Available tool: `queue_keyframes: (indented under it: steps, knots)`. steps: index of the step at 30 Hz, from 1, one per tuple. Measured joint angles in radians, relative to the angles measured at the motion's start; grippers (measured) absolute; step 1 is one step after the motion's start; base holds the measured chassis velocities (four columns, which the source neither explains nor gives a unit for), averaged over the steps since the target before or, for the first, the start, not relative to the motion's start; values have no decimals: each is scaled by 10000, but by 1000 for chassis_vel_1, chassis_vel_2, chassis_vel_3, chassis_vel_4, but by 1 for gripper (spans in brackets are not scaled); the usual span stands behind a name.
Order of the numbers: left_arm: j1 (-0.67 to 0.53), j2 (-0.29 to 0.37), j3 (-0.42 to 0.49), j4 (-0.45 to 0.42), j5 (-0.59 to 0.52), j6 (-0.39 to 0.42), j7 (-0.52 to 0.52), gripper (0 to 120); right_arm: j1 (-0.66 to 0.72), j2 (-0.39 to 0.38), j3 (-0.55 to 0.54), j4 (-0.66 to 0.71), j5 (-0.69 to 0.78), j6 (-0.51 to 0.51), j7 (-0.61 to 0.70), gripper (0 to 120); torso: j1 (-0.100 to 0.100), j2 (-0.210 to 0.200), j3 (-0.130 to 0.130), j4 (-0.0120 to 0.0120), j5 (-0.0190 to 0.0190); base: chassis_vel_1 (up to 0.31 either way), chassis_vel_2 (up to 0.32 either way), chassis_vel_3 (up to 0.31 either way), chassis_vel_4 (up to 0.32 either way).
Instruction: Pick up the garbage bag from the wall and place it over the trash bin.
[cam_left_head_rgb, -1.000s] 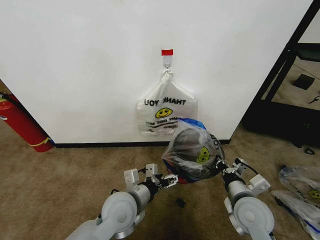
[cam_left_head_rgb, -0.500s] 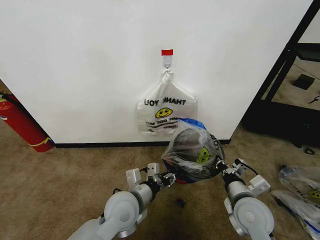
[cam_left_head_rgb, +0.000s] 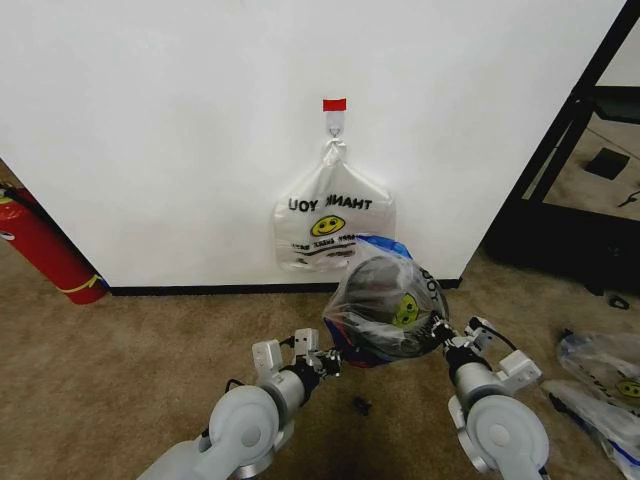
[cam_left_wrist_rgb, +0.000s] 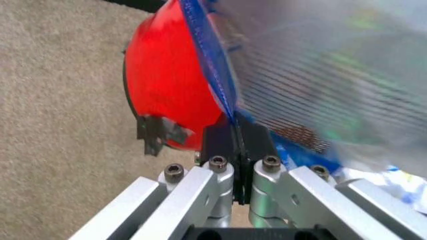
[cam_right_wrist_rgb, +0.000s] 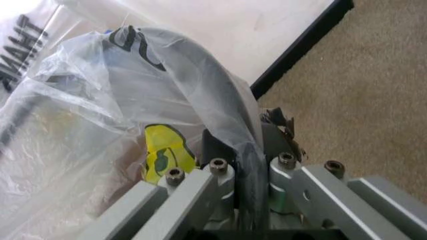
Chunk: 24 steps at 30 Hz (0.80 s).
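Note:
The garbage bag (cam_left_head_rgb: 385, 300), translucent with a yellow smiley and blue patches, is draped over the trash bin (cam_left_wrist_rgb: 170, 95), whose black mesh shows through the plastic above a red base. My left gripper (cam_left_head_rgb: 328, 363) is shut on the bag's blue lower edge (cam_left_wrist_rgb: 227, 107) beside the bin's base. My right gripper (cam_left_head_rgb: 441, 330) is shut on a fold of the bag (cam_right_wrist_rgb: 233, 125) on the bin's other side, near the smiley (cam_right_wrist_rgb: 163, 150).
A flat white smiley bag (cam_left_head_rgb: 335, 225) hangs from a hook under red tape (cam_left_head_rgb: 334, 105) on the wall just behind. A red fire extinguisher (cam_left_head_rgb: 45, 250) stands at left, a black shelf frame (cam_left_head_rgb: 575, 180) at right, more bags (cam_left_head_rgb: 600, 370) on the carpet.
My left gripper has closed on the bag's edge. The right gripper and the bin have stayed put.

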Motion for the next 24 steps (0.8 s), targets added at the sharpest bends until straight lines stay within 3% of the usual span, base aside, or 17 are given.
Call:
queue_keyframes:
  steps: [24]
  knots:
    - [-331, -546, 383, 972, 825, -30, 32, 0, -167, -43, 105, 227, 157, -87, 71, 0, 0, 0, 0, 0, 0, 0, 0, 0, 0]
